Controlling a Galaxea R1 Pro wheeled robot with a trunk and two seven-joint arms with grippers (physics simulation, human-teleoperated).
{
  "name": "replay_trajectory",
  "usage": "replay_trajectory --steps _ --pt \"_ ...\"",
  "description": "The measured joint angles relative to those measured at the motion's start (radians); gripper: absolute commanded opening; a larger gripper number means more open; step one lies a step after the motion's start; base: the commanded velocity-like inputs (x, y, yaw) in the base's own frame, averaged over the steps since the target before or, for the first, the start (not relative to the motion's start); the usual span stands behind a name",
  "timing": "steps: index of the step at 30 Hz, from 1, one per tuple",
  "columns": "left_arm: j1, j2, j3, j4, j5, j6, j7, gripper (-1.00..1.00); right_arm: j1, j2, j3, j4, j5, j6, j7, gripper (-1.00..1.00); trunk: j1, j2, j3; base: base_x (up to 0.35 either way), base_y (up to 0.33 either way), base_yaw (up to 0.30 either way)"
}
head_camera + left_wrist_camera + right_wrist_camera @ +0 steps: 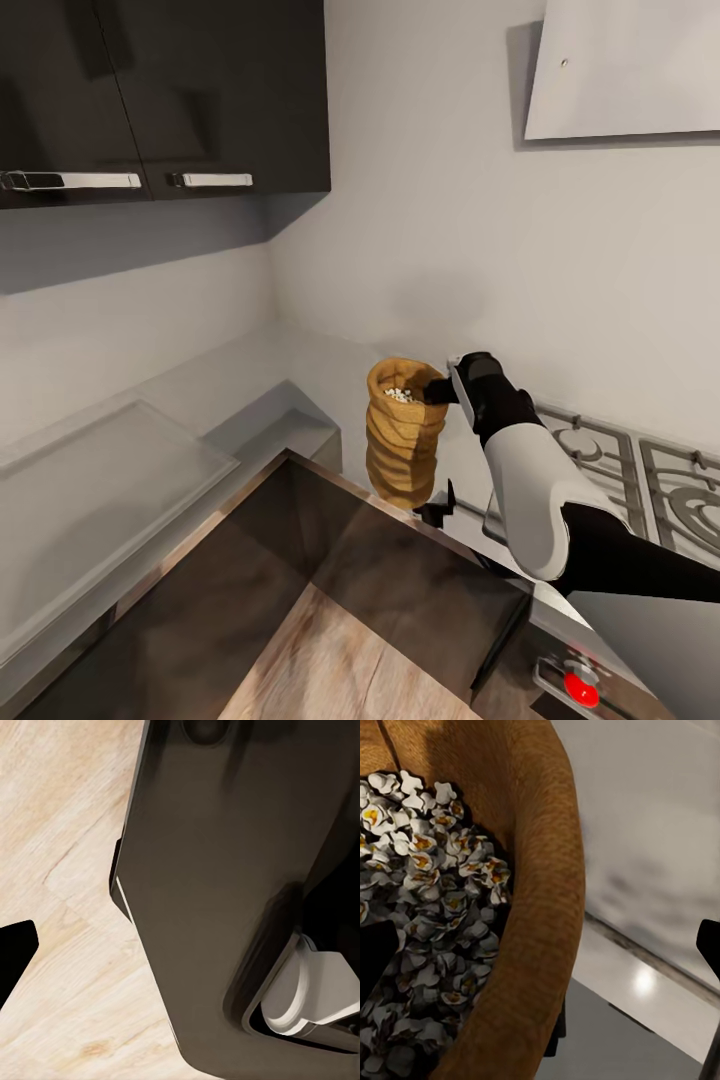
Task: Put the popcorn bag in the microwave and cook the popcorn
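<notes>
The popcorn bag (403, 450), a wrinkled tan sack, stands upright near the front edge of the grey countertop (110, 480). White popped popcorn (400, 395) fills its top. My right gripper (440, 390) is open around the bag's rolled rim on the right side. In the right wrist view one fingertip (376, 958) sits inside over the popcorn (431, 915), the other outside the bag's rim (536, 945). My left gripper hangs low over the wood floor (67, 832); one fingertip (15, 952) shows, with nothing in it. The microwave is out of view.
Glossy black upper cabinets (150, 90) hang at the top left and a white hood (620, 70) at the top right. A gas cooktop (640, 480) lies right of the bag. Dark cabinet fronts (240, 590) and a red knob (580, 688) stand below the counter edge.
</notes>
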State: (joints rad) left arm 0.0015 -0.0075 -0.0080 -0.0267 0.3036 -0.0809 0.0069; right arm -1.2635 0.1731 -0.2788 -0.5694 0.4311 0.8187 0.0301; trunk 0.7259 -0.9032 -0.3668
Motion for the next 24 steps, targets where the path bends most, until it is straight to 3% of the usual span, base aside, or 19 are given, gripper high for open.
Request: replay_trajectory --steps 6,21,22,24 --pt "0.0 0.0 0.0 0.0 0.0 0.0 0.0 1.0 0.033 0.0 -0.001 -0.045 -0.011 -0.001 0.001 1.0 0.0 0.0 0.0 0.0 0.0 0.0" --pt "0.0 0.0 0.0 0.0 0.0 0.0 0.0 1.0 0.036 0.0 -0.001 -0.05 -0.006 0.002 0.0 1.0 0.0 0.0 0.0 0.0 0.0 0.0" --pt "0.0 0.0 0.0 0.0 0.0 0.0 0.0 1.0 0.036 0.0 -0.001 -0.05 -0.007 0.002 0.0 -1.0 0.0 0.0 0.0 0.0 0.0 0.0" --pt "0.0 0.0 0.0 0.0 0.0 0.0 0.0 1.0 0.037 0.0 -0.001 -0.05 -0.005 0.004 0.0 -1.0 0.0 0.0 0.0 0.0 0.0 0.0"
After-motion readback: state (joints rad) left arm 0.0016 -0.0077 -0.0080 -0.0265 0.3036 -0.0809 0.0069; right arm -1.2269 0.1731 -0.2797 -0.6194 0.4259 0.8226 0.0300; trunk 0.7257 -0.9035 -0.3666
